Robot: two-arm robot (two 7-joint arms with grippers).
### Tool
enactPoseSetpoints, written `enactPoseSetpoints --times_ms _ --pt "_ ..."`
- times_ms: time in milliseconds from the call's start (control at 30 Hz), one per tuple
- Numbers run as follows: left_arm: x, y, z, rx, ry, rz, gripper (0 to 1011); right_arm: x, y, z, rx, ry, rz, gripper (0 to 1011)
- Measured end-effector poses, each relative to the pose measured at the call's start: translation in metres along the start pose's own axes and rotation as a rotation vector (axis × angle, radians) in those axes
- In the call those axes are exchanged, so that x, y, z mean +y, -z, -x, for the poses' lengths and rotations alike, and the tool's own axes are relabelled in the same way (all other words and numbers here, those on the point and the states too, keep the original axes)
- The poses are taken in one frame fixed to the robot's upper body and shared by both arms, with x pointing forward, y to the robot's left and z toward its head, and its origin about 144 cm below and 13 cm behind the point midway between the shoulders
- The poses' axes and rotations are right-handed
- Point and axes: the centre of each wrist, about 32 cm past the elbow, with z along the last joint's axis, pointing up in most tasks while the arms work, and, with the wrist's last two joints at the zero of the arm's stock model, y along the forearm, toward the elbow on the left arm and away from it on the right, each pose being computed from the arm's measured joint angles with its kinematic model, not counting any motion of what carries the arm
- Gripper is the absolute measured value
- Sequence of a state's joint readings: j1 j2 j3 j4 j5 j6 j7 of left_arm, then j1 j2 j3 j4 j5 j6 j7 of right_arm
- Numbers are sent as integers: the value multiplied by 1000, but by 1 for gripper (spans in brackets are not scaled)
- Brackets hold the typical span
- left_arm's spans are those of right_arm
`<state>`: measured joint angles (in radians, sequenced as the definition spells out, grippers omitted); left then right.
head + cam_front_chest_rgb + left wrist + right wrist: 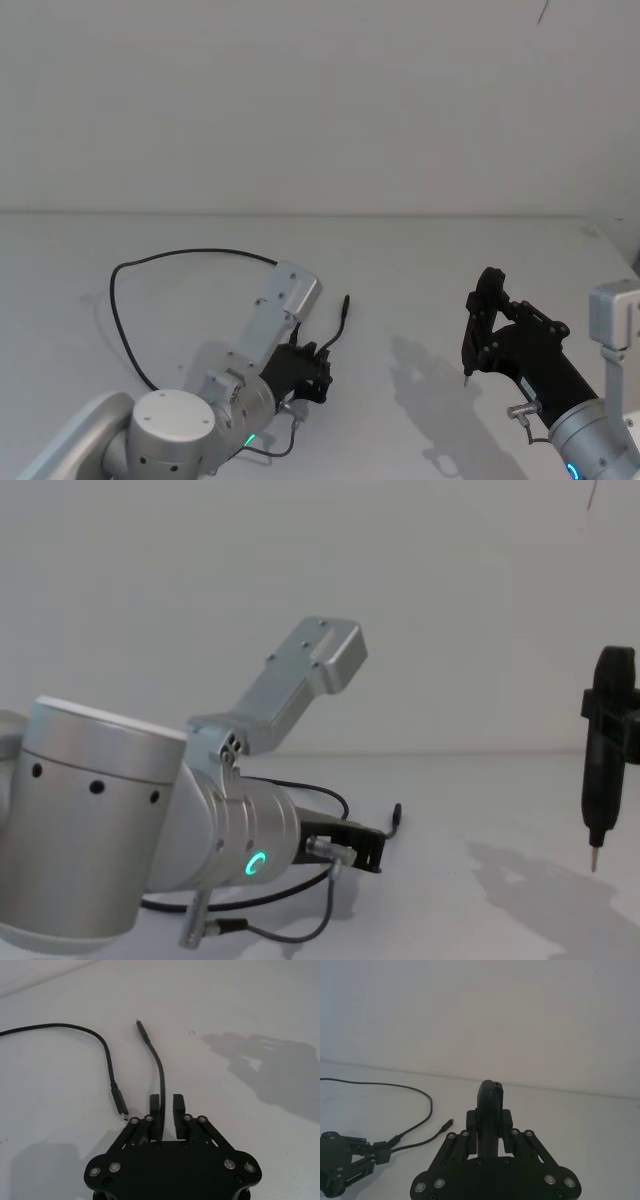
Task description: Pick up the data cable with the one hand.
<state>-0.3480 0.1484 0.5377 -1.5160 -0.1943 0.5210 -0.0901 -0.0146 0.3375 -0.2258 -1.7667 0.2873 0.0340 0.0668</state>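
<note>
Bright, soft light fills the scene, leaving the white desk (pixel 420 260) and the pale wall (pixel 320 100) behind it evenly lit. It comes from above and from the robot's right: the right gripper (pixel 482 325) and the pointed black tool (pixel 489 285) in its fingers throw a faint, soft-edged shadow (pixel 430 385) onto the desk toward the robot's left. In the left wrist view a darker patch of shade (pixel 45 1170) lies beside the left gripper (pixel 166 1102), and a green ring (pixel 255 863) glows on that arm's silver wrist.
</note>
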Motion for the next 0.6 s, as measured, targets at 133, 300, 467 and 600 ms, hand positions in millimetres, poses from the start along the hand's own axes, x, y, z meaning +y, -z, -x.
enactPoseSetpoints --times_ms 133,300,467,600 --pt "-1 1 0 -1 1 -1 74 0 0 0 0 0 0 279" --pt "-2 2 -1 -1 -1 -1 8 0 0 0 0 0 0 279" --pt "-2 2 -1 -5 -1 3 0 0 0 0 0 0 0 279" --pt "-1 1 -3 -12 10 14 0 0 0 0 0 0 0 279"
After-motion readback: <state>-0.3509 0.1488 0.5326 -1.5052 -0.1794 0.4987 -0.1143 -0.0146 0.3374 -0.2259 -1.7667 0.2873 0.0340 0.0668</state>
